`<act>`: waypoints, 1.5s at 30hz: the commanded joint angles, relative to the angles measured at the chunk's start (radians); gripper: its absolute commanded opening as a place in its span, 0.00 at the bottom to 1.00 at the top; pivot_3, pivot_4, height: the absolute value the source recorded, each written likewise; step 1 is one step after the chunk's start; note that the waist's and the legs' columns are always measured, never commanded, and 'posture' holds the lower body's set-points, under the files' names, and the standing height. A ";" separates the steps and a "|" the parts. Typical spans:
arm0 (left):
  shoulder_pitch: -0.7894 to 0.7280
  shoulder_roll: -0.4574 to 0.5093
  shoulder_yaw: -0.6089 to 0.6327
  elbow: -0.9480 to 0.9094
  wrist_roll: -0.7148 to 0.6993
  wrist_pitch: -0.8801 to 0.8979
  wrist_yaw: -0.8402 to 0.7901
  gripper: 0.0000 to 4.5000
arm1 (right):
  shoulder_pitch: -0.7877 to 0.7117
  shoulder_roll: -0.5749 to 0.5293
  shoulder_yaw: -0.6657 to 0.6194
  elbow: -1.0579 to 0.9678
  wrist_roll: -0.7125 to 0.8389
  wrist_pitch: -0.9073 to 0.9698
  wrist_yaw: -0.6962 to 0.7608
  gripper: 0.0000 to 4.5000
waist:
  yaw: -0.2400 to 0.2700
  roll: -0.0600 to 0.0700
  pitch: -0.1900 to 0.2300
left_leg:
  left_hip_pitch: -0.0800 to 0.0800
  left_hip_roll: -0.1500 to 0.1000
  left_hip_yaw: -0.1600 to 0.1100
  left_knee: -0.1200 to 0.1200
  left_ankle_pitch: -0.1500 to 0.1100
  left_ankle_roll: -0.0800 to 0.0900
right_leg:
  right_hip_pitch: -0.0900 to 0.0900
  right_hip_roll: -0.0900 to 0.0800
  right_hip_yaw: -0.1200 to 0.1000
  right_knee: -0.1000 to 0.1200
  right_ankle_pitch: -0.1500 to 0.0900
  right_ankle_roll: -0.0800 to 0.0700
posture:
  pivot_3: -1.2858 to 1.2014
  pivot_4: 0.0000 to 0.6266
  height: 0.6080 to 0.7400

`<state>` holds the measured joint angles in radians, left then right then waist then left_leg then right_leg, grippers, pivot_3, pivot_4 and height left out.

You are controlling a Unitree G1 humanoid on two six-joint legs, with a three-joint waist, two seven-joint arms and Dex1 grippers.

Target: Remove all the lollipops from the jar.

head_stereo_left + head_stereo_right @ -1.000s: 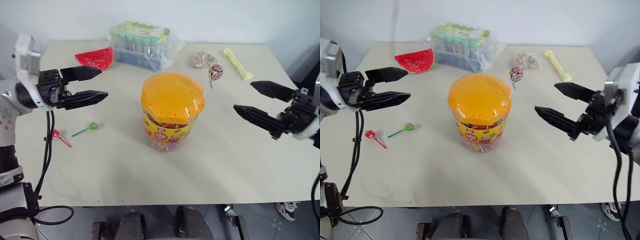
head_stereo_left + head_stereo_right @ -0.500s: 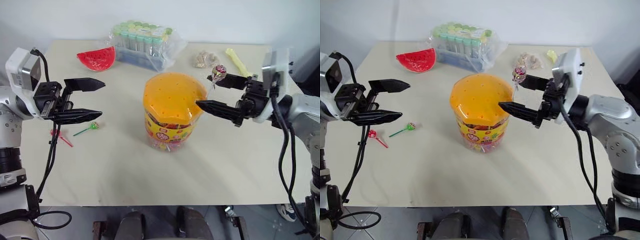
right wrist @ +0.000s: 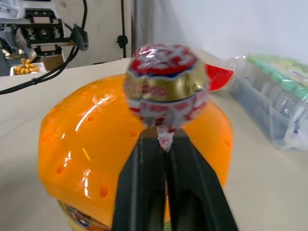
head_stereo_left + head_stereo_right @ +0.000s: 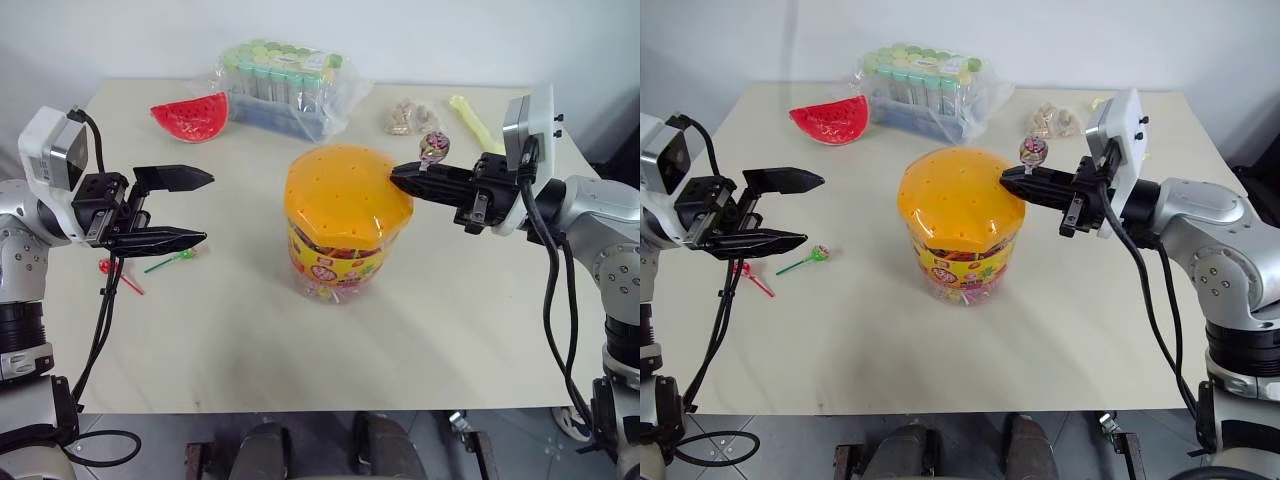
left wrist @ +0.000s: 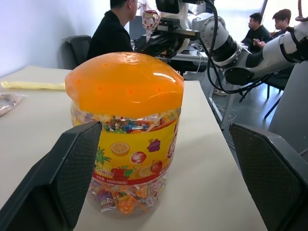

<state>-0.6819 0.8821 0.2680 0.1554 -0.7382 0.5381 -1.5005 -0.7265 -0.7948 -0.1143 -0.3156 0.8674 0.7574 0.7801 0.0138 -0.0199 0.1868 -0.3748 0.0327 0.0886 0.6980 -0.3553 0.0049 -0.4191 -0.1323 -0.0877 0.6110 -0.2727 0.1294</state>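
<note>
Our right gripper (image 4: 1006, 179) reaches level over the jar (image 4: 960, 228) at mid-table, fingers clenched on the pink lollipop (image 4: 1032, 151) stick. Our left gripper (image 4: 201, 209) hovers beside the jar, fingers spread.

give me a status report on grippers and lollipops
Right gripper shut on pink lollipop stick at jar lid. Left gripper open, empty. Green lollipop and red lollipop out on table. Nothing blocking.

Our right fingers (image 4: 398, 176) pinch a lollipop (image 4: 433, 146) stick beside the jar (image 4: 345, 222); left fingers (image 4: 205, 181) gape apart.
</note>
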 commanded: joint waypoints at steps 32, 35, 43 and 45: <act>0.132 0.106 0.061 -0.097 -0.060 0.063 -0.020 1.00 | 0.442 -0.262 -0.167 0.296 -0.326 0.210 -0.141 0.01 | -0.017 0.002 0.001 | -0.002 0.000 0.008 -0.001 -0.002 0.000 | -0.007 0.000 0.006 0.001 0.000 0.001 | 0.52 0.24 1.00; 0.149 0.121 0.068 -0.107 -0.072 0.082 -0.027 1.00 | 0.423 -0.257 -0.152 0.341 -0.355 0.183 -0.132 0.01 | -0.017 0.002 0.001 | -0.002 0.001 0.008 -0.001 -0.002 0.000 | -0.008 0.000 0.007 0.001 0.000 0.001 | 0.52 0.24 1.00; 0.159 0.146 0.060 -0.067 -0.004 0.116 0.105 1.00 | 0.414 -0.241 -0.148 0.342 -0.371 0.181 -0.108 0.54 | -0.015 0.002 0.001 | -0.002 0.000 0.008 -0.001 -0.002 0.000 | -0.008 0.000 0.007 0.001 0.000 0.001 | 0.52 0.24 1.00; 0.162 0.150 0.055 -0.064 0.008 0.135 0.142 1.00 | 0.422 -0.237 -0.160 0.330 -0.367 0.179 -0.108 0.67 | -0.015 0.002 0.001 | -0.002 0.000 0.008 -0.001 -0.002 0.000 | -0.008 0.000 0.007 0.001 0.000 0.001 | 0.52 0.24 1.00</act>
<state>-0.5225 1.0070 0.3126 0.0921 -0.7388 0.6618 -1.3863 -0.3039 -1.0290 -0.2397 0.0420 0.5046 0.9412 0.6654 -0.0013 -0.0182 0.1878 -0.3769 0.0332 0.0969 0.6974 -0.3573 0.0049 -0.4268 -0.1318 -0.0805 0.6124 -0.2723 0.1303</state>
